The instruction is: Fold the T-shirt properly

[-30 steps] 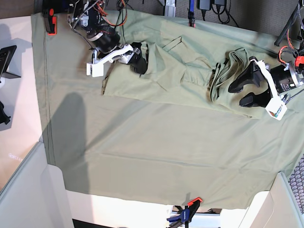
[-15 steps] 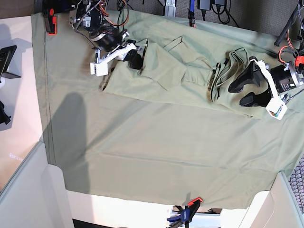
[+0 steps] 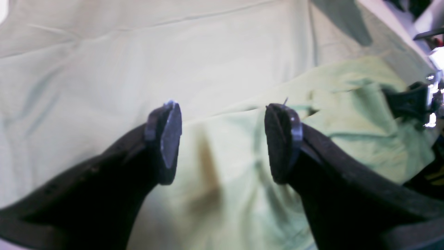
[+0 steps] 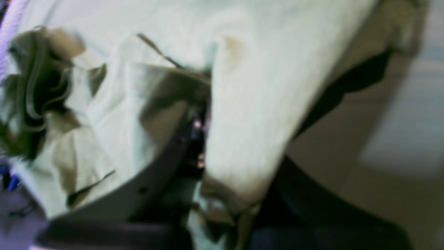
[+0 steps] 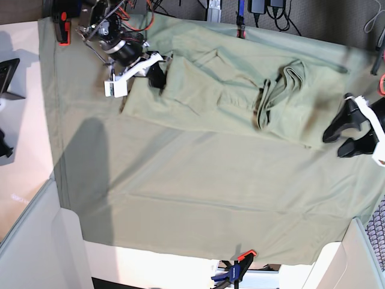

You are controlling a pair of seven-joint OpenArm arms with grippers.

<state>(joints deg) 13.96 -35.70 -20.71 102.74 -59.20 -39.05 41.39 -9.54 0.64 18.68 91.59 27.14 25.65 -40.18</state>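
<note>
The pale sage T-shirt point(image 5: 210, 96) lies crumpled across the far half of the table, with a bunched fold point(image 5: 283, 90) towards its right end. My right gripper point(image 5: 157, 71) is at the shirt's left edge and shut on the cloth. In the blurred right wrist view the T-shirt point(image 4: 242, 114) drapes between the fingers of that gripper point(image 4: 208, 146). My left gripper point(image 5: 344, 133) stands open on the right, just off the shirt's right end. Its wrist view shows the left gripper point(image 3: 223, 139) with nothing between its fingers, above the T-shirt point(image 3: 347, 104).
A large green tablecloth point(image 5: 180, 180) covers the table, held by clamps at the far left point(image 5: 63, 30), far middle point(image 5: 242, 25) and near edge point(image 5: 240, 268). A black device point(image 5: 9, 75) sits at the left. Grey panels point(image 5: 36, 241) stand at the near corners.
My right gripper has shut on the shirt's left edge and pulled it a little to the left. The left gripper has drawn back to the right, off the shirt.
</note>
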